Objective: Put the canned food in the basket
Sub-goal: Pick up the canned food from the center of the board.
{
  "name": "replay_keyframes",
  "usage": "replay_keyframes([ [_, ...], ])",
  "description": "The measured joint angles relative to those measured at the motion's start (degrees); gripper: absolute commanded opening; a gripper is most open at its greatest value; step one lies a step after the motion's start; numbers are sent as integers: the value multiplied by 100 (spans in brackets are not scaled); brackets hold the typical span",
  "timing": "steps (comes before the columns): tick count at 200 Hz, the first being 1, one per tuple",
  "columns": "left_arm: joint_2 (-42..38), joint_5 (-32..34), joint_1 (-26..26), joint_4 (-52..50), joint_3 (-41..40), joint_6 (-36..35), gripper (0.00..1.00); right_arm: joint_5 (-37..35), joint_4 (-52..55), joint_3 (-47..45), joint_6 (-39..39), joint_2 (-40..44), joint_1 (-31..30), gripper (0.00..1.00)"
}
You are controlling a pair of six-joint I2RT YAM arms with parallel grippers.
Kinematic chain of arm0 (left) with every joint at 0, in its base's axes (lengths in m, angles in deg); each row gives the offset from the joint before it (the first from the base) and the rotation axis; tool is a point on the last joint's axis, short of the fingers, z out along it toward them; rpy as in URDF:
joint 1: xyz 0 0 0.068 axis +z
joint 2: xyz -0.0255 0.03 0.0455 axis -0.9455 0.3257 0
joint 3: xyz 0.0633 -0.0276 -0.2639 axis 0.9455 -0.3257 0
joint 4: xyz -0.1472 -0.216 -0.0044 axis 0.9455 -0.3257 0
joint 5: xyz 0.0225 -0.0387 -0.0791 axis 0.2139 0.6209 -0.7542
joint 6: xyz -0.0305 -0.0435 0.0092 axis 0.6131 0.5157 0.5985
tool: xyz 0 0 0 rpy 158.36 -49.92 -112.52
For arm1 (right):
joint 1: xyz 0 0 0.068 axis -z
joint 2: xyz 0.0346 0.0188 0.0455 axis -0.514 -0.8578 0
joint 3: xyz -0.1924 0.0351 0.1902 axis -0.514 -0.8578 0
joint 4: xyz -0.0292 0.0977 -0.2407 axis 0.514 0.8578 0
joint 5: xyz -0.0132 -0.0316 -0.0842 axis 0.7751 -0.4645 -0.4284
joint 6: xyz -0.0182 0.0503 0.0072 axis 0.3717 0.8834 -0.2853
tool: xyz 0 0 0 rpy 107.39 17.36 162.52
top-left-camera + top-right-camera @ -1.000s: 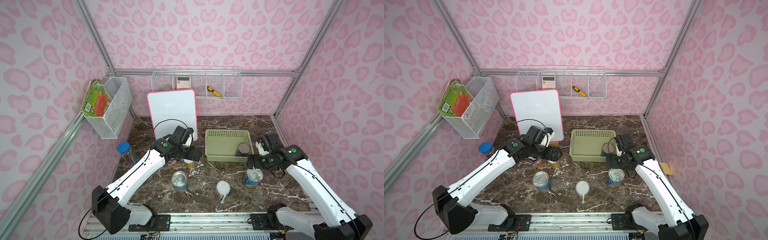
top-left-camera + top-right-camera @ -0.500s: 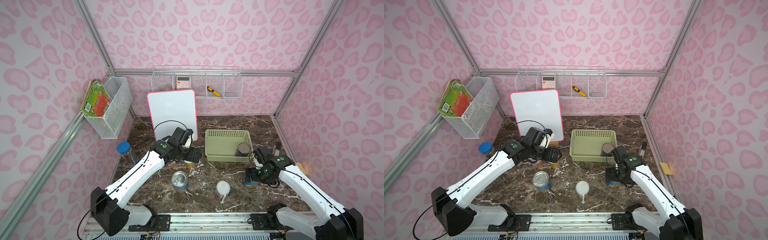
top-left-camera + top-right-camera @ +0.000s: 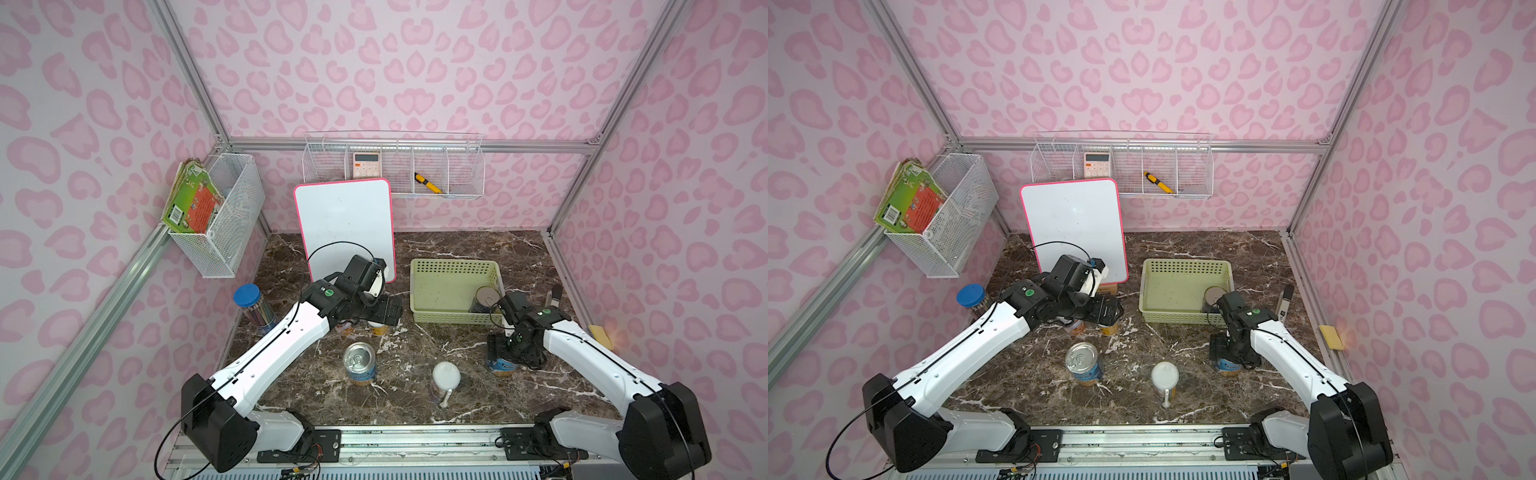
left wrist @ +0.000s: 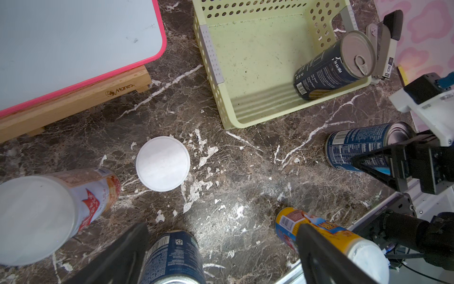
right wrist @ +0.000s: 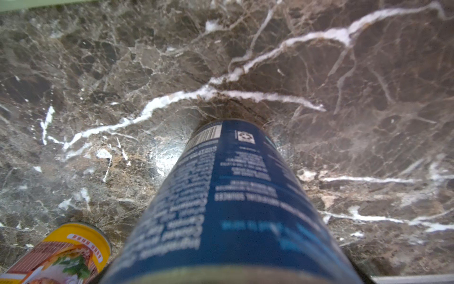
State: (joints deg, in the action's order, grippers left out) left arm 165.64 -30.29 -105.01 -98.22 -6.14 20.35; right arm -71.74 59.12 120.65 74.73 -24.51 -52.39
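Found right gripper (image 3: 501, 352) pointing down around an upright blue-label can (image 3: 503, 368). Placed both on the marble tabletop (image 3: 440, 245) at the right, just on the near side of the basket (image 3: 454, 263). Saw a black finger (image 4: 405, 167) against that can's side in the left wrist view. Cannot tell whether the jaws clamp the can or only straddle it. Noted in the right wrist view the can's label filling the middle, base on the marble.

Found left gripper (image 4: 222, 228) spread wide, holding nothing. Placed it left of the basket, hanging above a white-lidded can (image 4: 163, 163), with a red-and-white can (image 4: 81, 196) just beside that.

Counted one dark-label can (image 3: 484, 299) inside the basket, in its near right corner, pull-tab top up. Logged a second blue can (image 3: 359, 365) upright near centre-left. Logged a yellow-label can (image 3: 445, 379) with a white lid to its right, both apart from the arms.

Marked also a whiteboard (image 3: 345, 224) propped far left of the basket, a pencil jar (image 3: 251, 301) at the left edge, and a stapler (image 3: 555, 296) just right of the basket.
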Motion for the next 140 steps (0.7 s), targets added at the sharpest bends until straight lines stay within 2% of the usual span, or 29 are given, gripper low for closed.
replay_keyframes([
  [26,2,24,7,0,0,0,98,-7,28,46,-28,-74,-7,54],
  [36,2,24,11,0,0,-2,98,-11,44,85,-28,-81,-31,51],
  [72,2,55,11,-2,0,-2,98,-157,599,896,-59,98,-96,49],
  [110,2,63,26,-2,0,-2,98,-267,1432,2702,-332,59,-98,49],
  [140,-13,66,26,-4,0,-2,98,-411,1676,4334,-640,-431,68,48],
])
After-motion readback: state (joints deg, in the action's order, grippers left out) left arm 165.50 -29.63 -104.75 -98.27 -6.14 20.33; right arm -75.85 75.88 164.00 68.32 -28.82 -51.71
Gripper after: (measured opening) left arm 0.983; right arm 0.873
